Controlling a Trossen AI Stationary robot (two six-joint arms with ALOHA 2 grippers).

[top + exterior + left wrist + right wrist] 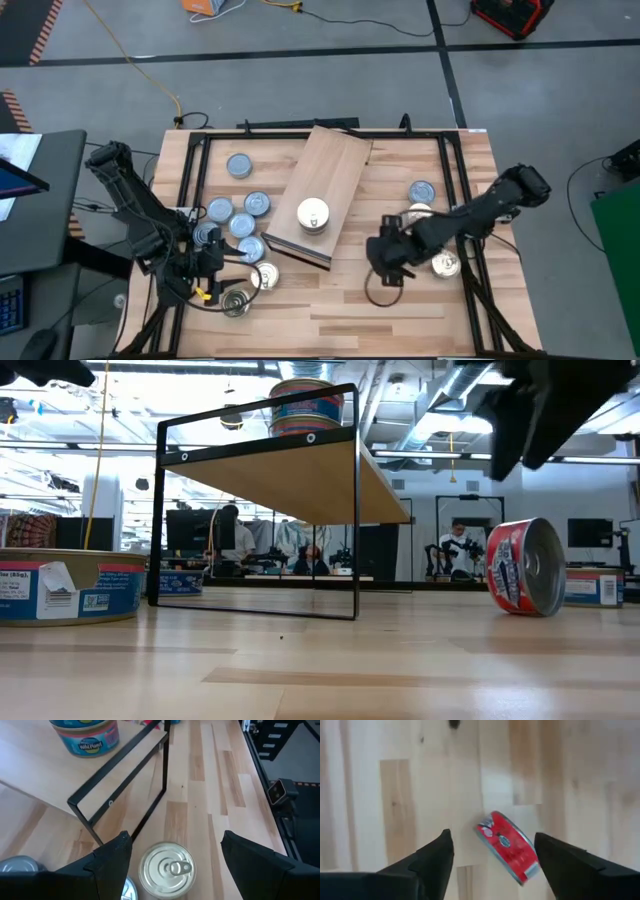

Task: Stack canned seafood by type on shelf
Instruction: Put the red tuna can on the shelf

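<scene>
Barely begun, from the high view: two stacked tins, the upper pale-lidded, on the shelf (330, 170) at frame centre, silver-topped tins (238, 213) clustered left on the slatted worktop (330, 300). Low view: red tin (528, 567) tipped on edge, right. Wrist views: left end effector (172, 865) spread wide around a ringed pull-tab tin (166, 871); right end effector (495, 857) open over that red tin

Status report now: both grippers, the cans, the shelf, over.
Left gripper jaws open above a gold-lid can. Right gripper jaws open over a red can lying on its edge. Two stacked cans on the shelf. Nothing blocking.
</scene>
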